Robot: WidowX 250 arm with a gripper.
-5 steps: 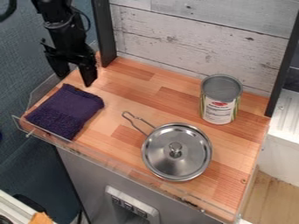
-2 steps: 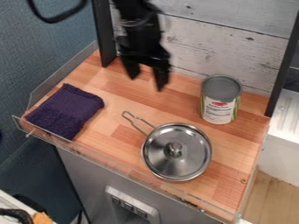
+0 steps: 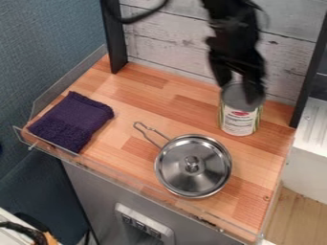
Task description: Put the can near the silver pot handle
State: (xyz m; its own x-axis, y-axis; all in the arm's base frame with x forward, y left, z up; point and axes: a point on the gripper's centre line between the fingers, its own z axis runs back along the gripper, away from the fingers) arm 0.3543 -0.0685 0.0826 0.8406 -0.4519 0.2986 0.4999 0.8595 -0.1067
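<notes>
The arm (image 3: 233, 24) hung down from the view's top edge, right of centre, the gripper (image 3: 239, 92) pointing downward, its fingers (image 3: 255, 86) spread apart.

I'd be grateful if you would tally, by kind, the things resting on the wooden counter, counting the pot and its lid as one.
Can: 1
Lidded silver pot: 1
Dark purple cloth: 1
Total: 3
</notes>
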